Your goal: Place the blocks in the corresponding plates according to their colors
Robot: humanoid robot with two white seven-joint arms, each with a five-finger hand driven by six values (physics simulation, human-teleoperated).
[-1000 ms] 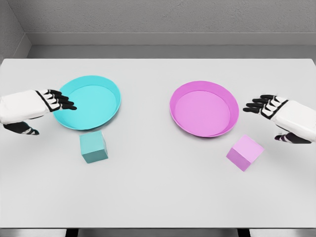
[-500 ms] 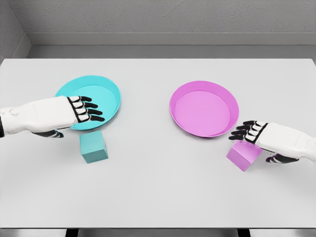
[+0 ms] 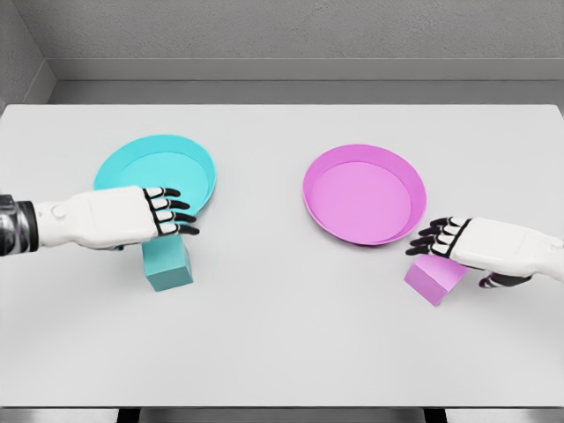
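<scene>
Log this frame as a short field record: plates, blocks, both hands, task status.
table: white
cyan plate: left side, empty
pink plate: right side, empty
cyan block: on the table in front of the cyan plate
pink block: on the table near the pink plate's front right rim
left robot hand: over the cyan block, fingers extended, not closed on it
right robot hand: over the pink block, fingers extended, not closed on it
status: neither block placed yet
</scene>
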